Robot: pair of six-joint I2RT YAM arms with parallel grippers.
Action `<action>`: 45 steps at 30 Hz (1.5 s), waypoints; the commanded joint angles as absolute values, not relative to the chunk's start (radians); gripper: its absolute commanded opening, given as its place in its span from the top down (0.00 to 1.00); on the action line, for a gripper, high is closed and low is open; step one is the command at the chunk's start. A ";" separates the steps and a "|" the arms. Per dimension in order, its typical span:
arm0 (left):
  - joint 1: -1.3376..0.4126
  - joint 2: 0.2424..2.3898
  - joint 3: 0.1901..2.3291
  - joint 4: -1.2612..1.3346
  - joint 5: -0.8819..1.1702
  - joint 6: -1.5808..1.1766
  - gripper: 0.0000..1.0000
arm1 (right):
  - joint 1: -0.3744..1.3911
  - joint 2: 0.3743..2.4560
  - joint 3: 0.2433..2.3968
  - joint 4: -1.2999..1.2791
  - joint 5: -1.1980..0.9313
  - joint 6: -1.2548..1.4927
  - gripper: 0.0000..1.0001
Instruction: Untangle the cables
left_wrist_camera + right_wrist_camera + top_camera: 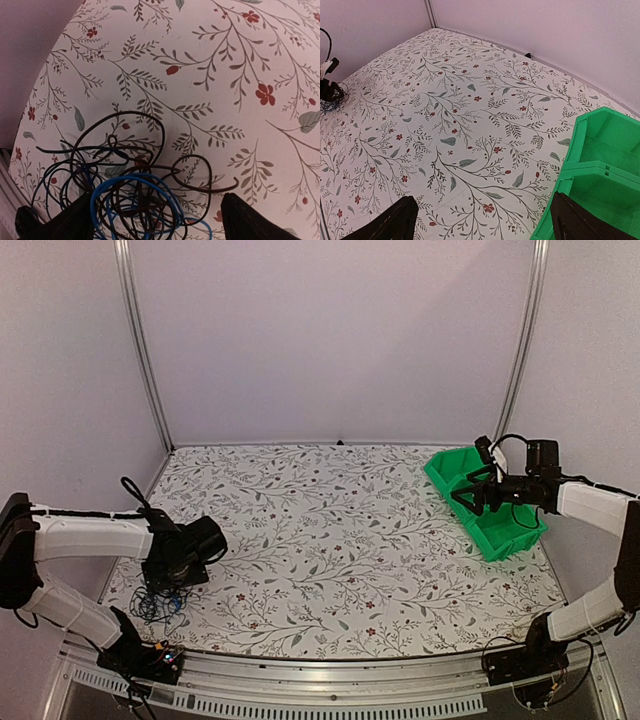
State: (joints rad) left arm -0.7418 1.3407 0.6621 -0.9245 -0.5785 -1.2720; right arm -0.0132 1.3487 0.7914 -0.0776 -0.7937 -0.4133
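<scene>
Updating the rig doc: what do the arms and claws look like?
Left arm and right arm: white shells, black joints and wrists. Left claw and right claw: two black fingers each. Thin black cable loop at each wrist.

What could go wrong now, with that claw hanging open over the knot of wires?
1. The black and blue cables lie looped through one another under the open left gripper; closing there may pinch several strands and lift the whole clump.
2. They sit near the edge of the table; a sideways pull might drag them off.
3. The open right gripper hovers by the green bins, far off, so nothing would pin the clump down.
</scene>
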 commanded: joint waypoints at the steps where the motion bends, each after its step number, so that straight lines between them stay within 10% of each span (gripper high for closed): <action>1: -0.752 1.367 0.651 -0.853 -0.606 -1.265 0.12 | -0.007 1.362 0.813 -0.093 -0.797 -0.433 0.04; 32: -0.791 1.436 0.793 -0.472 -0.389 -0.758 0.24 | -0.007 1.406 0.823 -0.103 -0.771 -0.443 0.05; 45: -0.665 1.198 0.870 -0.660 -0.351 -0.646 0.20 | 0.460 1.638 1.187 -0.373 -0.640 -0.591 0.36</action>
State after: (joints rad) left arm -0.7437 1.2686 0.8871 -0.6590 -0.3977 -0.7200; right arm 0.3302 1.5200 1.0325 -0.2443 -0.6895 -0.5419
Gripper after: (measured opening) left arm 0.822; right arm 0.677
